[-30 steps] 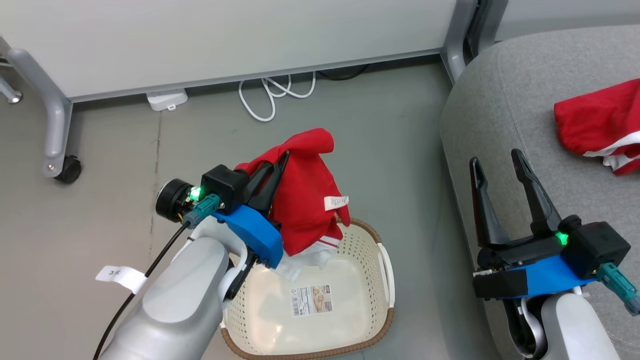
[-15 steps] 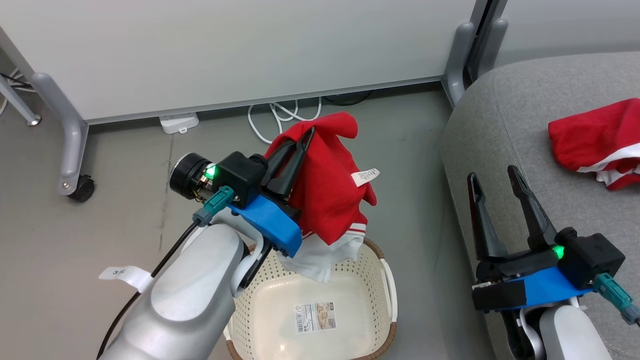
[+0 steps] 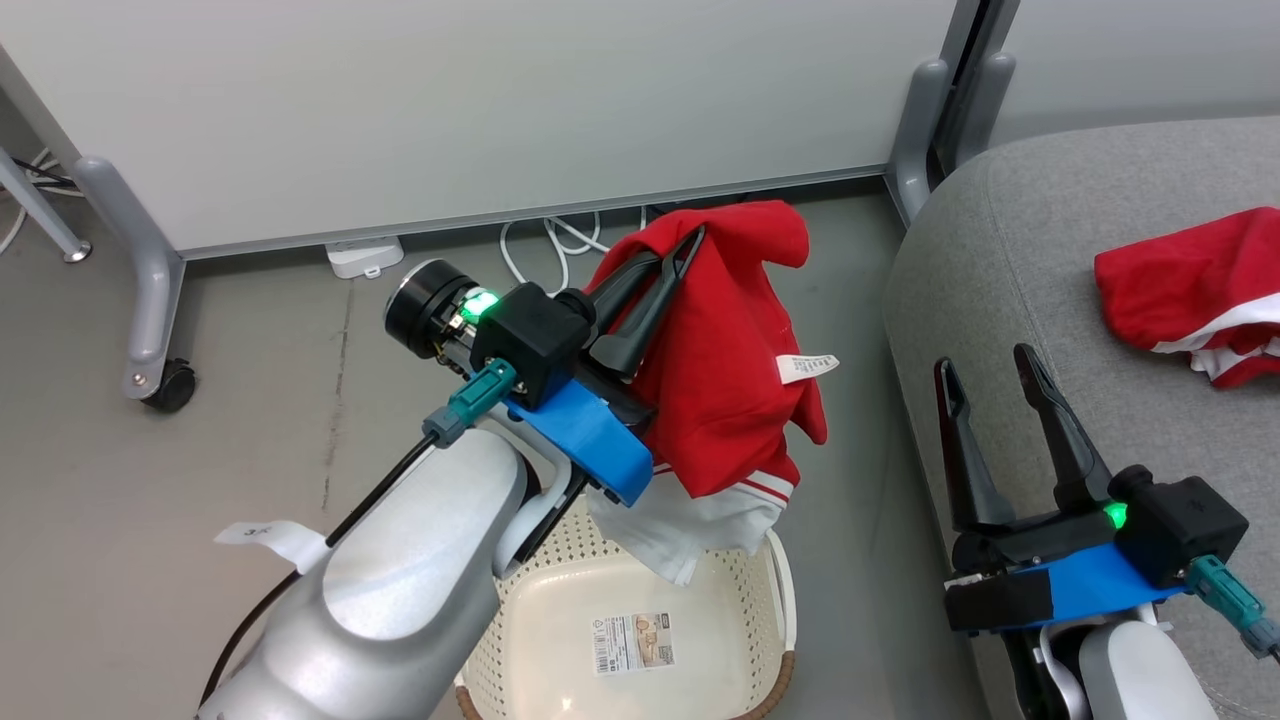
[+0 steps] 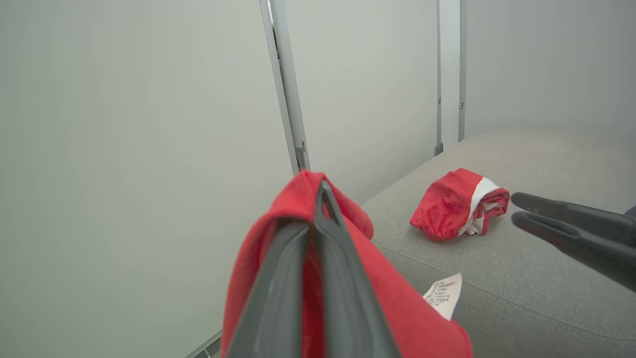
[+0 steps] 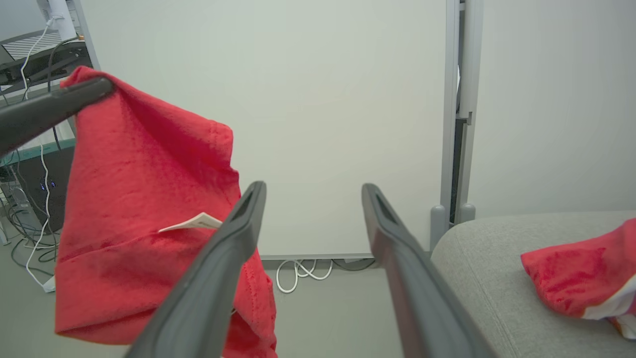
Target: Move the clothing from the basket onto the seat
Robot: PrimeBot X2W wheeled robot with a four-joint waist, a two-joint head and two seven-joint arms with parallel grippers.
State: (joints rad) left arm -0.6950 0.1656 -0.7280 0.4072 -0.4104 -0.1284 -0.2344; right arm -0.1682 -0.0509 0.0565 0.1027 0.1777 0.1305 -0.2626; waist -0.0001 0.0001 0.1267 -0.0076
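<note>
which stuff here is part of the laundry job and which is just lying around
Job: red garment in the shut left gripper, its white part hanging below, basket, sofa, red-and-white garment on the sofa.
Lying about: white cable, white plug box, partition leg with castor.

lab-like test space: white partition panels (image 3: 500, 100) on castors (image 3: 168, 385), loose cables (image 3: 555, 250) on bare floor (image 3: 250, 430), a grey sofa (image 3: 1050, 260)

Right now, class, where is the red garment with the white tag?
In the head view the red garment hangs near the middle, pinched in the shut left tool, above the basket and left of the grey seat.
</note>
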